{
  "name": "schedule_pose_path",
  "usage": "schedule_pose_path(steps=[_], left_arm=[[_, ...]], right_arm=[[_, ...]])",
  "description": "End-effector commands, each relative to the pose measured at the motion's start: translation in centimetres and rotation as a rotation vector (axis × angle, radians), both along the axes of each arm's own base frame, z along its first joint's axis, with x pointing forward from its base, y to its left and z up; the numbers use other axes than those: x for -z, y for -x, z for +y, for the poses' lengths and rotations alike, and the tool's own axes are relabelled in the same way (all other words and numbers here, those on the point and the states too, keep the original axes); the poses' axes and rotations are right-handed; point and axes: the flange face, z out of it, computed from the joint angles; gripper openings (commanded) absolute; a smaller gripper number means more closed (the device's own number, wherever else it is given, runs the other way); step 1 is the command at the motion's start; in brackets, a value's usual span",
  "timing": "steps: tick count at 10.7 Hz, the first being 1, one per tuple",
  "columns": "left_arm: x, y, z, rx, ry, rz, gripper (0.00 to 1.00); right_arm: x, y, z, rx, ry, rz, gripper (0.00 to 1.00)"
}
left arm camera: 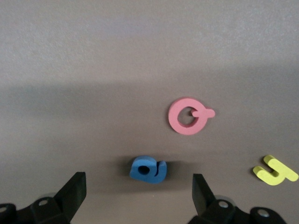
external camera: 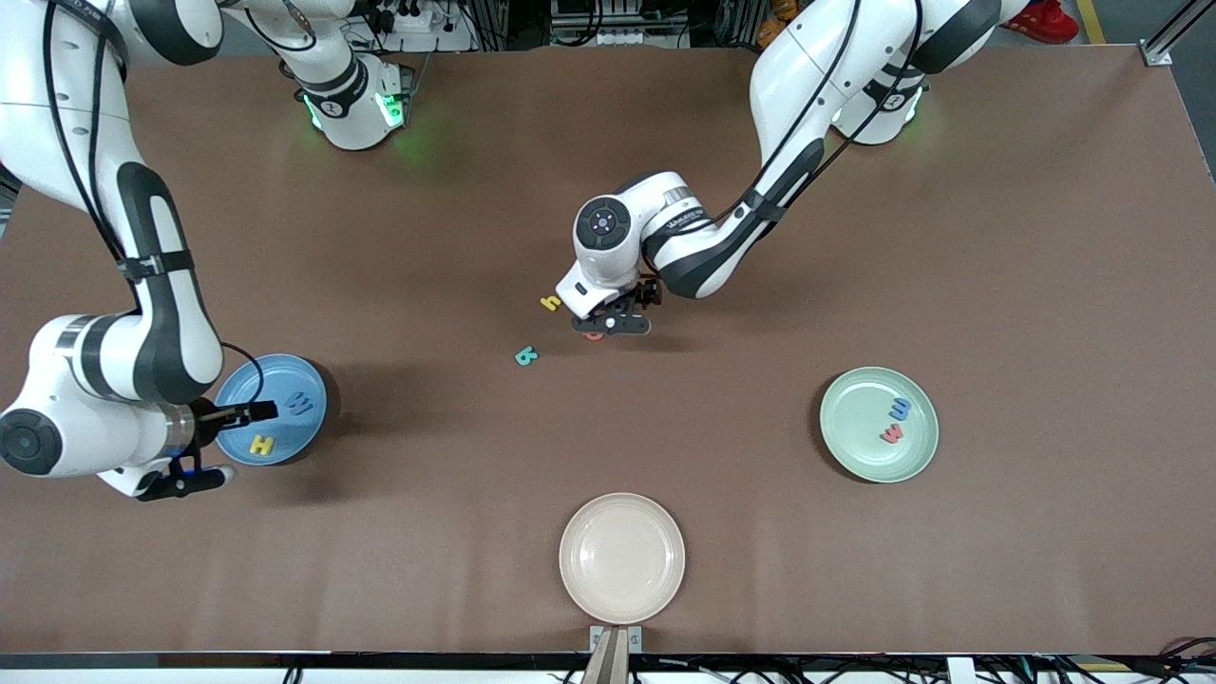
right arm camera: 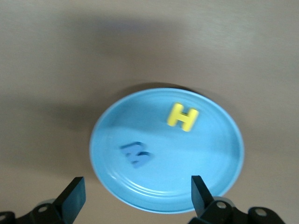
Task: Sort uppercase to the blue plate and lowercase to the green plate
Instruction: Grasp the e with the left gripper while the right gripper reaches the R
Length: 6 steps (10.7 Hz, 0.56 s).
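Two arms, three plates, eight little letters.

Your left gripper (left arm camera: 138, 198) hangs low over the middle of the surface (external camera: 855, 237), fingers wide, holding nothing, right above the blue small letter (left arm camera: 148, 169). Beside it lie the red Q (left arm camera: 190, 116) and yellow h (left arm camera: 275, 170); the teal R (external camera: 526, 356) sits a bit nearer the camera. Your right gripper (right arm camera: 135, 198) hangs over the blue plate (right arm camera: 215, 158), fingers wide and empty. That plate holds two letters: the yellow H (right arm camera: 182, 116) and blue W (right arm camera: 136, 154). The green plate (external camera: 855, 456) holds two: the blue m (external camera: 899, 409) and red w (external camera: 892, 433). The beige plate (external camera: 622, 558) is nearest the camera.
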Motion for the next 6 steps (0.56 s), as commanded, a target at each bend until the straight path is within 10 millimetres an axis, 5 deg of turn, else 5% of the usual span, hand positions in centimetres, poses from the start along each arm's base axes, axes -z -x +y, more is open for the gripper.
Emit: schedule_pose_path(steps=[1, 3, 6], left_arm=[[0.7, 0.7, 0.0, -0.035, 0.026, -0.015, 1.0], [1.5, 1.2, 0.2, -0.024, 0.026, -0.058, 1.0], [2.0, 1.4, 0.7, -0.008, 0.006, -0.071, 1.0]], right_arm=[[-0.4, 0.4, 6.6, 0.079, 0.011, -0.004, 1.0], [-0.3, 0.5, 10.9, 0.121, 0.025, -0.02, 1.0], [2.5, 1.6, 14.8, 0.174, 0.043, -0.056, 1.0]])
